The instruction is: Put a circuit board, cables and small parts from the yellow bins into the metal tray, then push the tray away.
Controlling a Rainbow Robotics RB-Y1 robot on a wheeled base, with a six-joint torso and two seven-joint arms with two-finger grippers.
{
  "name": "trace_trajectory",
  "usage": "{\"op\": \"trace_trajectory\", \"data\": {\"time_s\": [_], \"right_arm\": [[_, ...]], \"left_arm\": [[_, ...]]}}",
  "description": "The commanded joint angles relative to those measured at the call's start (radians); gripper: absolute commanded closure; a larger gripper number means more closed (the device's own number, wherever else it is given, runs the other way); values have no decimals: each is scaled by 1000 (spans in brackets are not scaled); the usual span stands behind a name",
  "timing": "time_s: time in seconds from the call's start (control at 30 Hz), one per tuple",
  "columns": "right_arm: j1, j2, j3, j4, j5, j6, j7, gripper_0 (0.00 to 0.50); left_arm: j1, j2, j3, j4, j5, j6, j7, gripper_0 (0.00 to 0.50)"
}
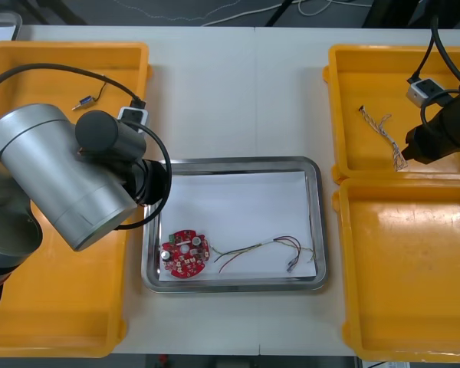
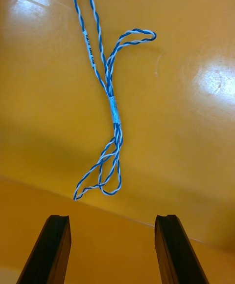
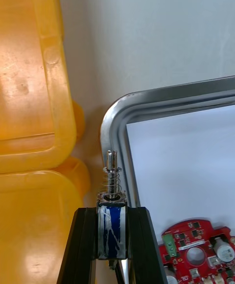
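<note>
My left gripper point(image 3: 111, 211) is shut on a small metal part point(image 3: 112, 193) with a blue-wrapped body and a spring-loaded pin, and holds it over the left rim of the metal tray point(image 3: 111, 114). Inside the tray point(image 1: 234, 162), white inside, lie a round red circuit board point(image 1: 184, 253) and a red and yellow cable point(image 1: 270, 248). The board point(image 3: 196, 252) is just beside my left fingers. My right gripper point(image 2: 112, 223) stands open above the far right yellow bin point(image 1: 353, 77), close to a twisted blue and white cable point(image 2: 113, 108) lying on the bin floor point(image 1: 383, 132).
My silver left arm point(image 1: 61, 176) covers much of the left yellow bins point(image 1: 31, 322). Another small metal part point(image 1: 83, 102) lies in the far left bin. The near right bin point(image 1: 414, 268) stands beside the tray. Bare table stretches beyond the tray.
</note>
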Motion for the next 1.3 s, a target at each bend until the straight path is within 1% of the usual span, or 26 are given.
{"op": "trace_trajectory", "data": {"time_s": [0.03,0.1,0.2,0.23,0.27,0.3,0.33,0.47,0.67,0.87,1.03,1.13,1.3], "right_arm": [[-22,-47,4,-31,-13,5,56,0],[-42,-45,21,-19,-9,3,99,0],[-97,-32,27,68,-12,3,169,0],[-97,-32,27,68,-12,3,169,0],[-128,-21,27,130,-15,-1,197,0],[-128,-21,27,130,-15,-1,197,0],[-159,-10,27,191,-18,-13,229,0],[-217,13,44,300,-22,-63,280,0],[-258,42,104,383,-21,-159,266,0],[-284,73,115,452,-10,-221,266,0],[-314,87,154,527,-7,-290,266,0],[-320,96,159,559,-6,-308,268,0],[-320,96,162,559,-4,-308,271,0]], "left_arm": [[10,-4,-46,-25,-13,-48,117,500],[10,2,-63,-16,-15,-75,142,500],[10,14,-95,9,-15,-132,184,500],[10,14,-95,9,-15,-132,184,500],[10,20,-107,26,-17,-161,204,500],[10,20,-107,26,-17,-161,204,500],[10,27,-123,44,-23,-192,226,500],[10,39,-152,85,-36,-241,252,500],[10,48,-181,144,-50,-302,283,500],[10,59,-216,188,-69,-356,301,500],[10,65,-233,191,-67,-364,316,500],[8,71,-244,191,-64,-384,330,500],[3,76,-259,190,-50,-399,347,500]]}}
